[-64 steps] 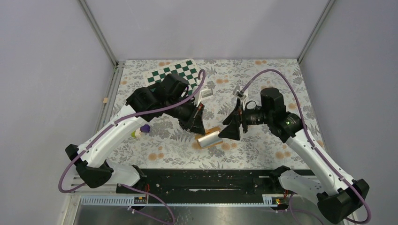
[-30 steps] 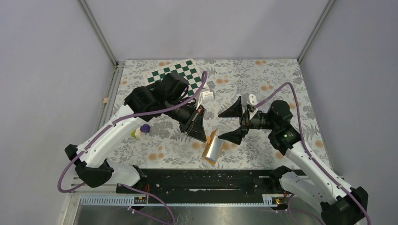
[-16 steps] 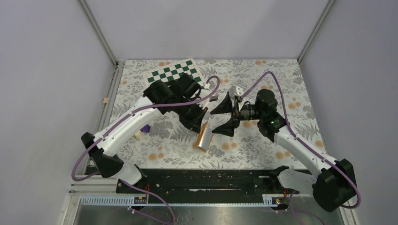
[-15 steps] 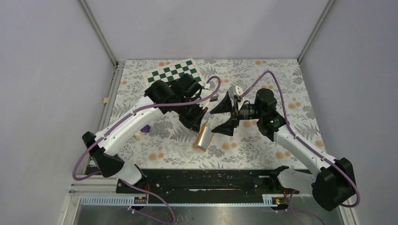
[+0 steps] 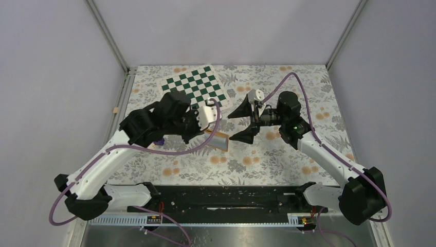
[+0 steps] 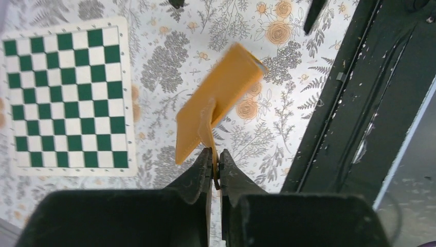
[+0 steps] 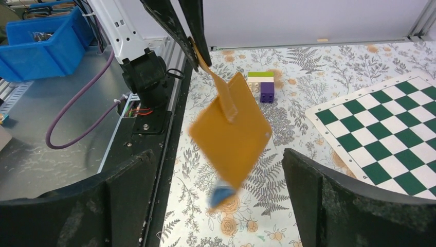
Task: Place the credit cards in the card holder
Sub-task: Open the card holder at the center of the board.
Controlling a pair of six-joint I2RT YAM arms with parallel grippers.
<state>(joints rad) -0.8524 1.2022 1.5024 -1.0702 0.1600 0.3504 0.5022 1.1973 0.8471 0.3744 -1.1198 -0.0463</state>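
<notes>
Floral-cloth table lay inside a grey-walled enclosure, with both arms reaching over its middle. Chessboard lay flat on the cloth, beyond the left gripper and off to its left in the wrist view.

Left gripper: fingers pressed together, pinching a thin orange tab of the card holder. Holder hung from that tab just ahead of the fingertips, clear of the cloth and tilted. It looked blurred in both wrist views. A light blue corner showed at its lower end.

Right gripper: fingers spread wide, holding nothing. It faced the left gripper, with the holder just in front of the gap and touching neither finger.

Small stack of green, white and purple blocks stood on the cloth behind the holder, as seen from the right wrist.
</notes>
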